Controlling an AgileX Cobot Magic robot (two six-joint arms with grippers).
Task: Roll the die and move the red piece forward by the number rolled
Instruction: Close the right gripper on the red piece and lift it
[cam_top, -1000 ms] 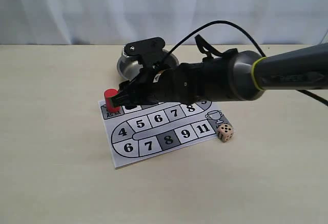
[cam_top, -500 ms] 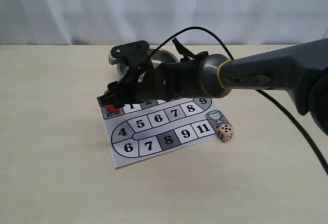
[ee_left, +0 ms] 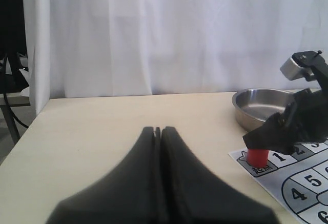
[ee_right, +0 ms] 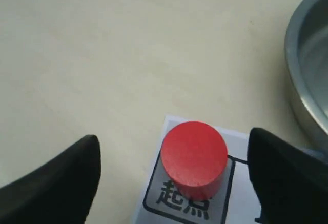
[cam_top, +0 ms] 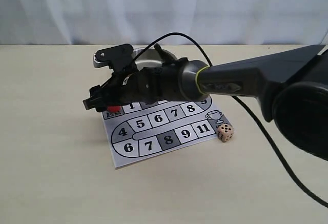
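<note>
The red piece (ee_right: 194,152) stands upright on the start square at the corner of the paper game board (cam_top: 119,158). My right gripper (ee_right: 173,144) is open and straddles it, one finger on each side with a gap to both. In the exterior view the right gripper (cam_top: 100,102) hides most of the red piece (cam_top: 114,109). The die (cam_top: 224,131), a pale cube with dark pips, rests on the table at the board's right edge, next to square 11. My left gripper (ee_left: 158,129) is shut on nothing, far from the red piece (ee_left: 257,156).
A steel bowl (cam_top: 145,55) sits just behind the board and the right arm; its rim (ee_right: 307,80) is close to one right finger. The board's numbered track runs right from the start square. A white curtain backs the table.
The right gripper has moved left and down over the red piece, and its jaws have opened wider. The die and the board have not moved.
</note>
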